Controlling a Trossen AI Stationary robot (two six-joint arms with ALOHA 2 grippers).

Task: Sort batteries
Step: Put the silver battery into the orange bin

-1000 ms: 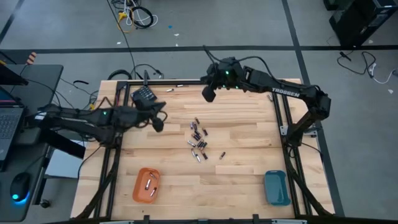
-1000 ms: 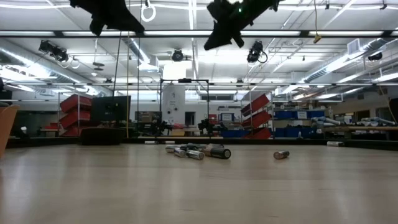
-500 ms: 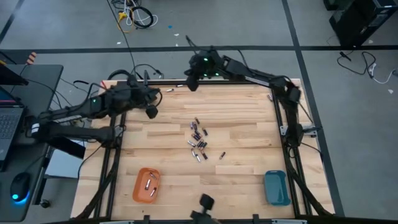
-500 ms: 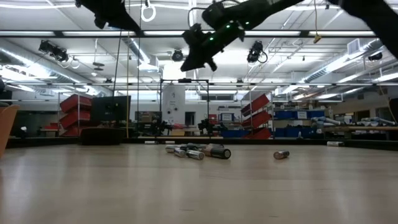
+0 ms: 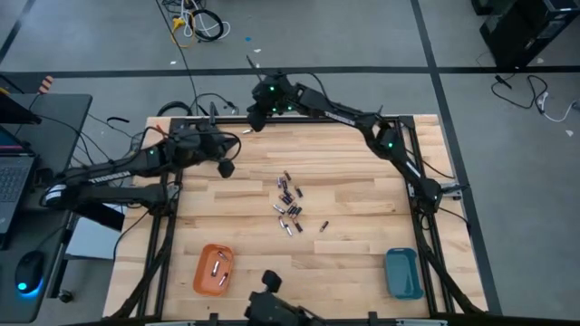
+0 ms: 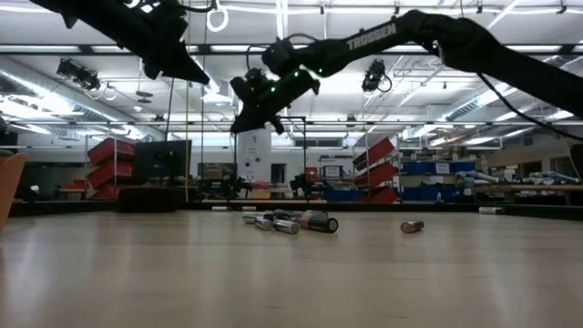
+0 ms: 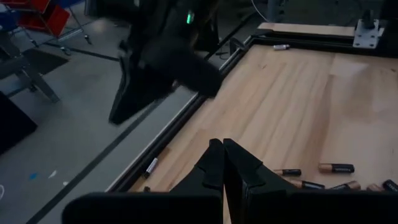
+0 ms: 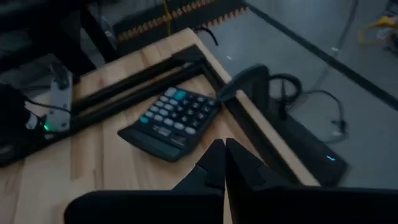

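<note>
The table (image 5: 362,226) carries an orange tray (image 5: 214,270) holding a few batteries and a blue tray (image 5: 402,272). The loose batteries (image 5: 290,206) lie mid-table. Both the left gripper (image 5: 227,168) and right gripper (image 5: 256,120) are closed, empty and high; I think one should open before descending on a single battery.

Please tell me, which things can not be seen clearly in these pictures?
- Batteries: high view, too small to tell their types apart.
- Orange tray: high view, its contents too small to count surely.
- Blue tray: high view, inside not clear.
- Both trays: low view, outside the picture or cut by its edge.
- Calculator: high view, hidden under the left arm.
</note>
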